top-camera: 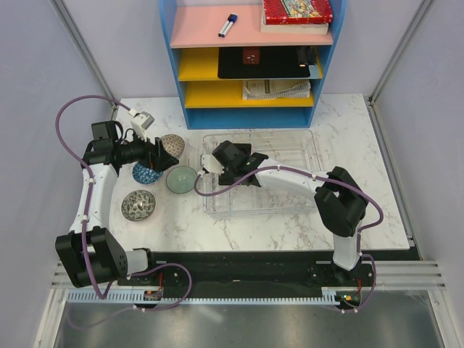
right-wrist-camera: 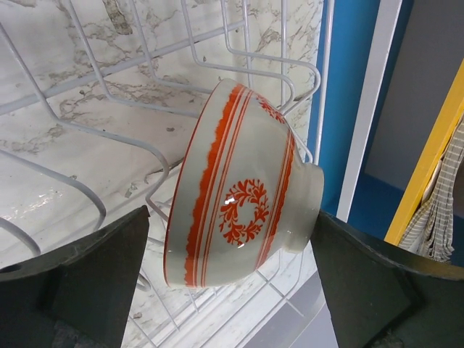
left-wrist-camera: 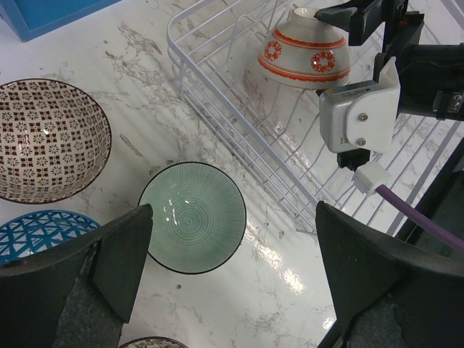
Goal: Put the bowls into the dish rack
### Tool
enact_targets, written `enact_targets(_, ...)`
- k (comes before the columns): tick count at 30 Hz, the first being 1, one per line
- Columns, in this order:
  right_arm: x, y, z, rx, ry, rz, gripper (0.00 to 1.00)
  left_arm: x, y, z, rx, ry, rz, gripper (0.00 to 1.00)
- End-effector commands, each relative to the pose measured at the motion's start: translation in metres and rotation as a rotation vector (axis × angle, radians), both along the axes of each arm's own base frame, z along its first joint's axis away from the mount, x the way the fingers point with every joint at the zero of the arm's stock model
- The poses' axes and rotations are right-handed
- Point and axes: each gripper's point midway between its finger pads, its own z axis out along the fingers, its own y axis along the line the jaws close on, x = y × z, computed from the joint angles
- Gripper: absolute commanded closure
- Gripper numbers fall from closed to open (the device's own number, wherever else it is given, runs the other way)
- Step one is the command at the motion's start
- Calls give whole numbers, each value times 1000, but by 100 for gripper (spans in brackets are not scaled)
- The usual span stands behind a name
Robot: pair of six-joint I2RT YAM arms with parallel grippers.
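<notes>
Left claw (top-camera: 165, 156) half hides the blue bowl (top-camera: 144, 175).

The dish rack (top-camera: 308, 148) lies on the worktop (top-camera: 355, 123), right of centre, in front of the shelf unit (top-camera: 250, 116). In its left end the racked bowl (right-wrist-camera: 239, 188) leans on its side, within my right claw (right-wrist-camera: 228, 239). Left of the rack stand four more: the far bowl (top-camera: 174, 143), the left bowl (top-camera: 145, 175), the middle bowl (top-camera: 181, 179), nearest the rack and below my left claw (left-wrist-camera: 233, 239), and the near bowl (top-camera: 138, 205).
</notes>
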Motion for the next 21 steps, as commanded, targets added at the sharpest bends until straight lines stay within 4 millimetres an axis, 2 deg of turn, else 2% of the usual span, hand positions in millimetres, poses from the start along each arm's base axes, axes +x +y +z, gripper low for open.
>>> enact_targets(1, -3, 19, 32, 80, -21, 40, 3, 3, 1, -2, 5, -29, -24, 0)
enact_targets(5, -13, 29, 49, 149, 12, 79, 3, 6, 3, -7, 12, -16, -16, 0)
enact_targets(9, -10, 31, 59, 179, -1, 54, 2, 6, 3, -7, 11, -14, -14, 0)
enact_targets(16, -4, 24, 44, 183, 16, 3, 2, 6, 3, -7, 14, -18, -16, 0)
enact_targets(21, 10, 22, 48, 230, -5, -64, 3, 6, 3, -6, 16, -22, -17, 0)
